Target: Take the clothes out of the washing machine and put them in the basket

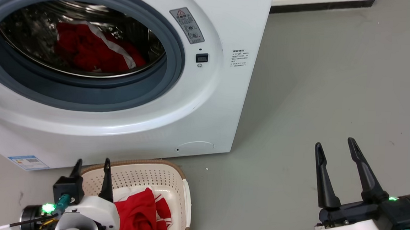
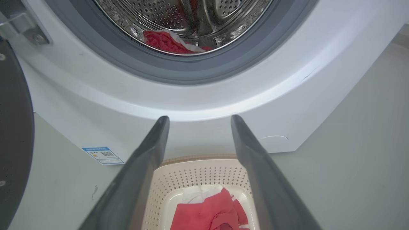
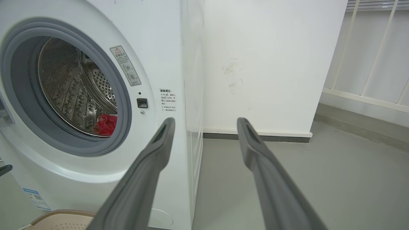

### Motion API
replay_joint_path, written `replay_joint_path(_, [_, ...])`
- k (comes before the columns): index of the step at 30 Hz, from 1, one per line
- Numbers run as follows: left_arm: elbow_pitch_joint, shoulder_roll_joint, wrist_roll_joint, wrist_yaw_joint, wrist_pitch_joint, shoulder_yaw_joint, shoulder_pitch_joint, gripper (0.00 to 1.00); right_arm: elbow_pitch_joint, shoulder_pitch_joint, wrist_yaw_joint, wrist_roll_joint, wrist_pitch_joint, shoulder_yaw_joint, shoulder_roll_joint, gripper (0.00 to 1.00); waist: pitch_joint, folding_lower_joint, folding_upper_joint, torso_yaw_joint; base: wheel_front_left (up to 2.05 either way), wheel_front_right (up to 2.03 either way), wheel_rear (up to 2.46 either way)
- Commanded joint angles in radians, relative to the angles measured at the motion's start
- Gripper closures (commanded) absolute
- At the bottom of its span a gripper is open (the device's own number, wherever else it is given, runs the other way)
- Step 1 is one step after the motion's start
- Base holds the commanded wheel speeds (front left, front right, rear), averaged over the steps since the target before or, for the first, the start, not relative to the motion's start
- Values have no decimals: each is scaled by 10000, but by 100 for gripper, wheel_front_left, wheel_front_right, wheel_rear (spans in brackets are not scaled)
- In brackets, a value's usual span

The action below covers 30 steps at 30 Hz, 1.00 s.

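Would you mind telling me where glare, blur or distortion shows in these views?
Head view: sharp, with glints on the steel drum. Left wrist view: a glare patch on the washing machine above the left gripper, whose fingers look soft; the front bows from the wide lens. Right wrist view: even light, right gripper fingers blurred near the bottom edge.

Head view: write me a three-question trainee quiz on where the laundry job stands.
1. True or false: clothes lie in the drum, and more clothes lie in the basket.
2. Which gripper is nearer the basket? A) left gripper B) right gripper C) both equally near
3. Fill in: both grippers' jaws are ____.
Key: 1 true; 2 A; 3 open.
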Motion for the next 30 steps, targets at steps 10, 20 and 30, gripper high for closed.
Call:
replay_joint_path(10, [-1736,-284,622,-179,-26,972,-81,0,-41,156,-7,66,-20,85,1,0,-233,3,0,-188,0,0,0])
replay_joint_path(20, [-782,588,998,-774,-26,1451,-2488,0,-257,-570,-7,219,-20,255,3,0,942,3,0,-693,0,0,0])
replay_joint_path(30, [1636,1886,1131,-1177,22,1486,-6354,0,-621,-1628,-7,753,-20,373,3,0,2911,3,0,-1331,0,0,0])
